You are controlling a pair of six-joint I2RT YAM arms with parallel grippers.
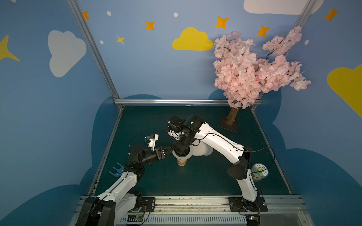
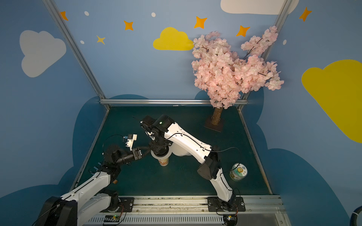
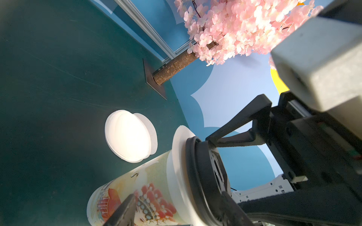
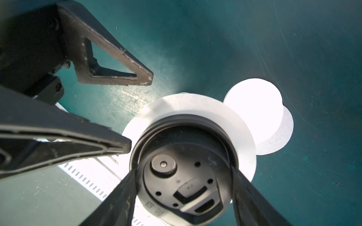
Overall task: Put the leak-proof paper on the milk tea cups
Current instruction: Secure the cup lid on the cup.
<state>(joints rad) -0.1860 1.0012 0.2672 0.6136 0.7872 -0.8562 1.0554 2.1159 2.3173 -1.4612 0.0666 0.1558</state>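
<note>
My right gripper (image 4: 184, 170) is clamped on the lid (image 4: 195, 152), low centre, I think to pin the paper (image 4: 195, 105) on the cup (image 3: 137, 185); my left gripper (image 4: 140, 111), upper left, stands apart.

This is a robot test booth, dressed up like a little play stage. A fake pink tree (image 1: 252, 66) stands in the far corner of a dark green table (image 1: 195, 182). Behind the tree, blue walls (image 1: 137, 64) have painted clouds (image 1: 192, 40) and orange stars (image 1: 150, 25). Bare metal bars (image 1: 176, 101) run along the wall edges. Across the table from the tree, a left robot arm (image 1: 121, 182) and a right robot arm (image 1: 219, 140) are bolted to a metal rail (image 1: 195, 201).
</note>
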